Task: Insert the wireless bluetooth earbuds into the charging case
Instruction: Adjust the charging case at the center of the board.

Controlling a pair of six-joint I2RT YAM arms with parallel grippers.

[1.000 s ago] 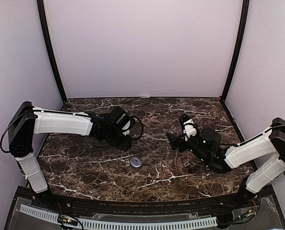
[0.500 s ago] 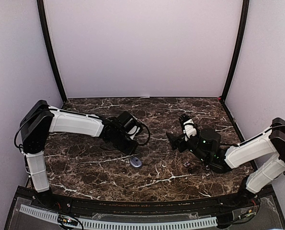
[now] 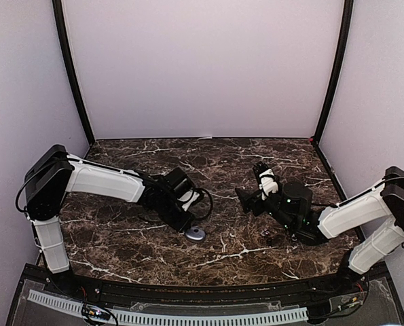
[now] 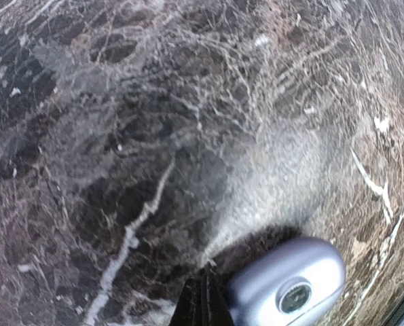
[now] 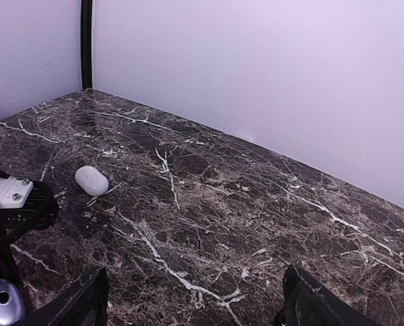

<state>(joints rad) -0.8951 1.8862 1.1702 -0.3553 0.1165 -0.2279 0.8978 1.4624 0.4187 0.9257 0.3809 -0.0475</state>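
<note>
Earbuds (image 3: 266, 235): probably the dark specks on the desk (image 3: 120, 238) by the right arm, too small to confirm. They look tiny, light and slick; pinch across the body. Lilac case (image 4: 286, 288) sits just beside the left end effector (image 4: 203, 297), whose tips are together. Right end effector (image 5: 191, 302) is spread and empty. White case (image 5: 92, 180) shows in the right wrist view only.

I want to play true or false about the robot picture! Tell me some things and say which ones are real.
The left gripper is shut. True.
The right gripper holds the white case. False: it is open and empty, and that case lies on the table.
The purple case lies right beside the left gripper's tips. True.
The table is plain white. False: it is dark marble with pale veins.
</note>
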